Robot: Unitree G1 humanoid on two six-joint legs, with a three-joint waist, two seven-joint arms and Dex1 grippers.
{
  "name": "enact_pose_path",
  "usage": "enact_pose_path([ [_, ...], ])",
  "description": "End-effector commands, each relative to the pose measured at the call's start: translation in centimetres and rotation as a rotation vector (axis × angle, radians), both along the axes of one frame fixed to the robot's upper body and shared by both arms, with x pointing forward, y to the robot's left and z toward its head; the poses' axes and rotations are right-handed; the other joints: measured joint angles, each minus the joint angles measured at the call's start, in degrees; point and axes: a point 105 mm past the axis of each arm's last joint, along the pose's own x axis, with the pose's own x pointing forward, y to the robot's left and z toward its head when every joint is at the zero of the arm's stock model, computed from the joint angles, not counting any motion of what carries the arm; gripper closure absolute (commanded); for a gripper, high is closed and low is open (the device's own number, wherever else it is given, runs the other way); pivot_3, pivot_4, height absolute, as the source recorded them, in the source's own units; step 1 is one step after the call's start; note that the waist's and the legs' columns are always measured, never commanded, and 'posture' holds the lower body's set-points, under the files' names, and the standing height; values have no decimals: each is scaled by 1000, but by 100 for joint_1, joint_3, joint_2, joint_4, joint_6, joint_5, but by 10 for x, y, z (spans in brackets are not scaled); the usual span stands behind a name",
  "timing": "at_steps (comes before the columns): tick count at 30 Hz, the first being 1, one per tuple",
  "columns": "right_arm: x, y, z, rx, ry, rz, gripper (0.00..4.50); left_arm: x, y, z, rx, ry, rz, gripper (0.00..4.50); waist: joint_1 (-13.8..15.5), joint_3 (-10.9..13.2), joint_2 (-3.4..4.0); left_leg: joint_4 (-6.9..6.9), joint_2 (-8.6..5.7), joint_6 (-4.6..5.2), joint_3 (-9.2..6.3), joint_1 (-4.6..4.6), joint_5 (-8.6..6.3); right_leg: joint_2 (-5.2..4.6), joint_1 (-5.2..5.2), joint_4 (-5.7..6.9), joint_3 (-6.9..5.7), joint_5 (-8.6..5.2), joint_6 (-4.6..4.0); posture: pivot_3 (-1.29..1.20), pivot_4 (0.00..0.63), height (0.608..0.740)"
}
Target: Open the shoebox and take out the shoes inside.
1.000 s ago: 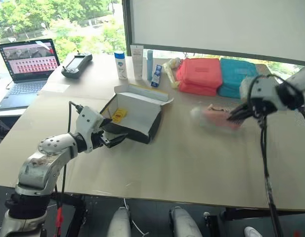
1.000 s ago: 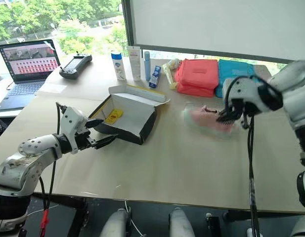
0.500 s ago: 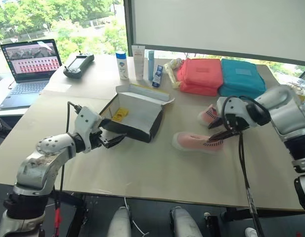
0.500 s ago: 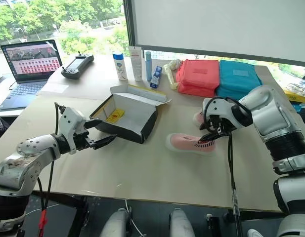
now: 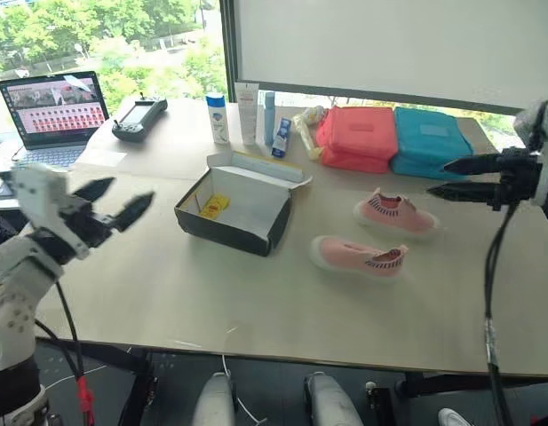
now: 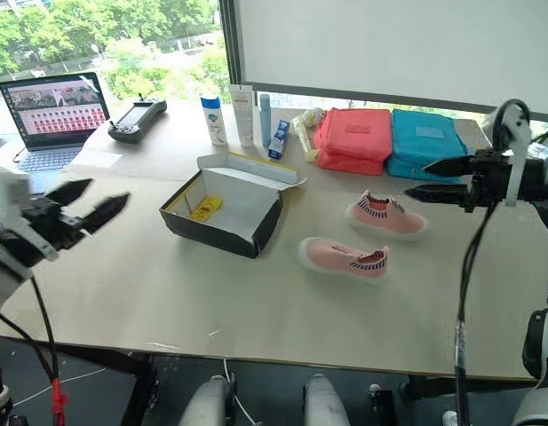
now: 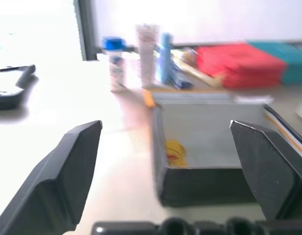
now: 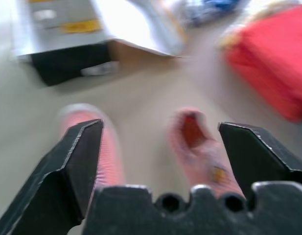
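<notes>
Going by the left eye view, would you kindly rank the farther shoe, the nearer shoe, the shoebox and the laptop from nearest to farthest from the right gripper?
From the right gripper, open at the table's right edge:
1. Farther shoe, just left of it.
2. Nearer shoe, closer to the robot.
3. Shoebox, open, mid-table.
4. Laptop, far left corner.

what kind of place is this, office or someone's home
Probably an office or lab room beside a window: a large table carries an open laptop, a handheld controller and staged items such as zip pouches, with trees outside.
</notes>
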Motion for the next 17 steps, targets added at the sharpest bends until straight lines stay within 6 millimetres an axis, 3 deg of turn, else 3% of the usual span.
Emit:
enact_pose_path([
  [1,4,-50,-4,2,-180,-343,93,-16,44,-15,-38,-46,226,0,-13,0,1,0,-2,0,1,0,0,-1,0,0,2,2,1,0,150,740],
  [5,7,-40,-33,-1,-167,-330,93,-7,39,-60,-47,42,250,0,-16,0,1,-4,-1,2,0,3,1,2,3,3,2,3,4,0,150,740],
  [9,8,-23,-43,-53,-209,-309,93,5,37,-96,-15,81,305,0,-12,0,1,3,-2,1,0,10,1,2,20,-1,2,10,9,0,150,740],
  [12,2,-10,-57,-6,-259,-323,93,12,19,-124,31,97,311,0,4,-4,-4,9,-2,1,-1,17,1,2,39,-8,1,10,9,0,150,740],
  [17,-7,-1,-79,57,-283,-373,93,14,-4,-144,73,107,280,0,20,-7,-10,22,-2,0,-2,13,0,0,56,-19,1,12,12,0,150,740],
])
